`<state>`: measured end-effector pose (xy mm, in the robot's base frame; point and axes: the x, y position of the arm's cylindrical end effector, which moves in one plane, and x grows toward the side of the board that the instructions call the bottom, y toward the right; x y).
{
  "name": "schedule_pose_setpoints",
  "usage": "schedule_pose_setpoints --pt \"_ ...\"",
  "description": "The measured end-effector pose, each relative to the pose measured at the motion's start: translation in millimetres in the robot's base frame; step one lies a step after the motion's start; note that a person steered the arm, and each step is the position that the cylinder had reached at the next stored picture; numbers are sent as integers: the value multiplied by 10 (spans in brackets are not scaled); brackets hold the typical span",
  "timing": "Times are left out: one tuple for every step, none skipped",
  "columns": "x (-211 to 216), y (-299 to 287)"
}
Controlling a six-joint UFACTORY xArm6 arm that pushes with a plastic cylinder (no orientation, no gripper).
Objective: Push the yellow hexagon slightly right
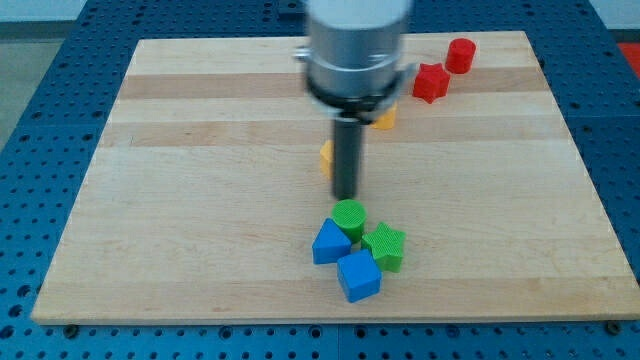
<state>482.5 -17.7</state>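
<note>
My tip [345, 196] is at the end of the dark rod near the board's middle. A yellow block [326, 155] shows just left of the rod, mostly hidden behind it; its shape cannot be made out. A second yellow block [385, 118] peeks out to the right under the arm's grey body. The tip stands just below and to the right of the first yellow block and just above the green cylinder [349, 217].
Below the tip lies a cluster: the green cylinder, a blue triangular block [329, 244], a blue cube [358, 276] and a green star [385, 245]. A red star [431, 82] and a red cylinder [460, 55] sit at the top right of the wooden board [200, 200].
</note>
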Motion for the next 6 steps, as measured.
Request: schedule_pose_setpoints --pt "-124 -193" --pt "-369 -110" --pt "-563 59" --pt "-572 335" --pt "-550 195" --pt "-24 -61"
